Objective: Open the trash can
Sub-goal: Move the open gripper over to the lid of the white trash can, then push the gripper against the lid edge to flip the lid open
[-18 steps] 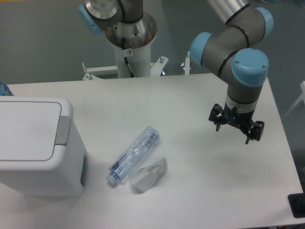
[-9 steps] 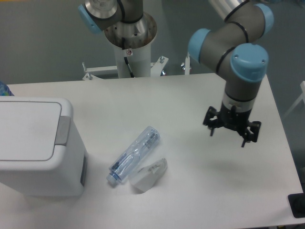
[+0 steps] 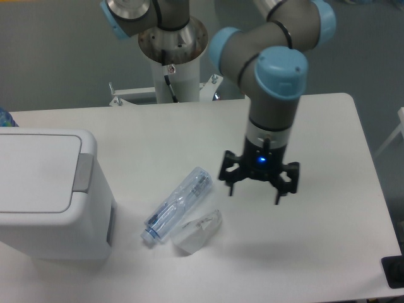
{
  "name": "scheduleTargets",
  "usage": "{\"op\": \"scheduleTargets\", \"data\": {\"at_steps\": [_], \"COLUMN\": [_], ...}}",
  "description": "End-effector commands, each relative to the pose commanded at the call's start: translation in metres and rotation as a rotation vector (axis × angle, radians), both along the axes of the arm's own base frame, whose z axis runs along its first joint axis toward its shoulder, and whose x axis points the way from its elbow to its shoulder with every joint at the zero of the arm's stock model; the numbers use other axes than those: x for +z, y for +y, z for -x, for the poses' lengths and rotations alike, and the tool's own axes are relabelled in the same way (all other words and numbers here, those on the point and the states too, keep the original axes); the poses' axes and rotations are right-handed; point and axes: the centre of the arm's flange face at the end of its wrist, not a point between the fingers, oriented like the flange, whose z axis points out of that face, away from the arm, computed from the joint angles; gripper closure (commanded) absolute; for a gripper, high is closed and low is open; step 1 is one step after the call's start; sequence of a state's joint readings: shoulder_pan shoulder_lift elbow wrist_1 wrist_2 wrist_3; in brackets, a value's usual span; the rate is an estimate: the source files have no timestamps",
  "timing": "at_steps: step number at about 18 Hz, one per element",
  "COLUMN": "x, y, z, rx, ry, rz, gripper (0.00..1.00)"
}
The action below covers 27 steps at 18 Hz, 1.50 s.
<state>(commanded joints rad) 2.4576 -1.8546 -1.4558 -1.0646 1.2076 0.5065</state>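
Note:
The white boxy trash can (image 3: 47,196) stands at the left edge of the table, its flat lid shut. Its grey push tab (image 3: 83,172) sits on the right rim. My gripper (image 3: 259,183) hangs over the middle of the table, well to the right of the can and apart from it. Its fingers (image 3: 230,182) are spread wide and hold nothing.
A clear plastic bottle (image 3: 178,203) lies on the table between the can and my gripper. A crumpled clear plastic piece (image 3: 197,231) lies just right of the bottle's cap end. The arm's base column (image 3: 172,57) stands behind the table. A dark object (image 3: 394,271) sits at the right lower corner.
My gripper has moved left from the table's right side toward the middle, nearer the bottle and can. It stays open. The can and bottle have not moved.

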Motion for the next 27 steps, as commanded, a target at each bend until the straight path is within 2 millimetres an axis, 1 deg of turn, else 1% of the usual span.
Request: {"op": "scheduleTargets", "data": {"at_steps": [2, 3, 5, 7, 8, 11, 12, 13, 14, 16, 21, 23, 25, 27], "x": [0.021, 0.032, 0.052, 0.058, 0.060, 0.056, 0.050, 0.040, 0.035, 0.034, 0.030, 0.035, 0.036, 0.030], "y": [0.004, 0.008, 0.009, 0.016, 0.020, 0.031, 0.034, 0.034, 0.031, 0.023, 0.025, 0.027, 0.028, 0.032], "z": [-0.017, -0.030, -0.055, -0.084, -0.095, -0.130, -0.138, -0.143, -0.148, -0.156, -0.155, -0.156, -0.155, -0.153], "rx": [0.034, 0.045, 0.055, 0.024, 0.019, -0.018, -0.023, -0.026, -0.033, -0.045, -0.042, -0.042, -0.041, -0.040], "ry": [-0.048, -0.073, -0.095, -0.099, -0.103, -0.119, -0.126, -0.138, -0.141, -0.138, -0.144, -0.141, -0.136, -0.137], "rz": [-0.062, -0.090, -0.121, -0.127, -0.125, -0.116, -0.103, -0.088, -0.084, -0.081, -0.076, -0.083, -0.090, -0.089], "gripper": [0.00, 0.00, 0.00, 0.00, 0.00, 0.00, 0.00, 0.00, 0.00, 0.00, 0.00, 0.00, 0.00, 0.00]}}
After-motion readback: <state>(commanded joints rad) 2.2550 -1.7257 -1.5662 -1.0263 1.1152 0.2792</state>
